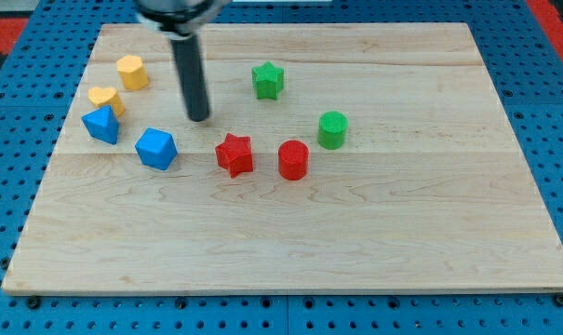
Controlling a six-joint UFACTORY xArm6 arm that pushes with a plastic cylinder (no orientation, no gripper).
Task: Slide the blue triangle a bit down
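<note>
The blue triangle [101, 124] lies near the board's left edge, just below a yellow heart [106, 98]. My tip [199, 118] rests on the board to the right of the triangle, well apart from it. A blue hexagon-like block [156, 148] lies between them, a little lower than the tip and to its left. The rod rises from the tip to the view's top.
A yellow hexagon [132, 72] sits at the upper left. A red star [234, 154] and a red cylinder [293, 160] lie near the middle. A green star [268, 80] and a green cylinder [332, 129] lie further right. The wooden board [402, 233] rests on a blue pegboard.
</note>
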